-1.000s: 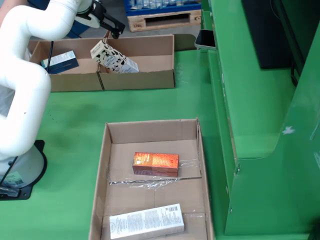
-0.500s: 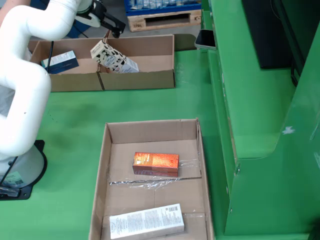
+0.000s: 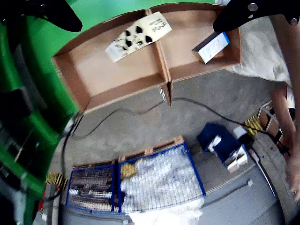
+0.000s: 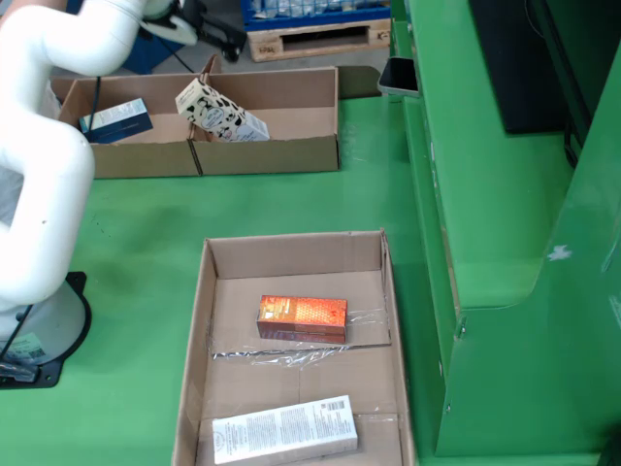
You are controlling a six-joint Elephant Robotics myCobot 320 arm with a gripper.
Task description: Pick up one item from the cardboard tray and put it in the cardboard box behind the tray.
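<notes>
In the fixed view, the white arm (image 4: 44,146) fills the left edge of the frame, and its gripper (image 4: 209,34) sits at the upper left, above the back wall of the box (image 4: 291,155). The box has two compartments split by a divider. The spotted carton (image 4: 218,114) lies tilted in the right compartment, leaning near the divider; a blue-and-white pack (image 4: 116,119) lies in the left one. In the wrist view, the jaws appear as two dark shapes at the upper corners, spread wide apart with nothing between them, and the spotted carton (image 3: 136,35) is well clear of both. The tray (image 4: 199,340) occupies the lower centre of the fixed view on the green counter (image 4: 291,209). It holds an orange pack (image 4: 302,316) mid-tray and a white pack (image 4: 284,429) near the bottom edge.
</notes>
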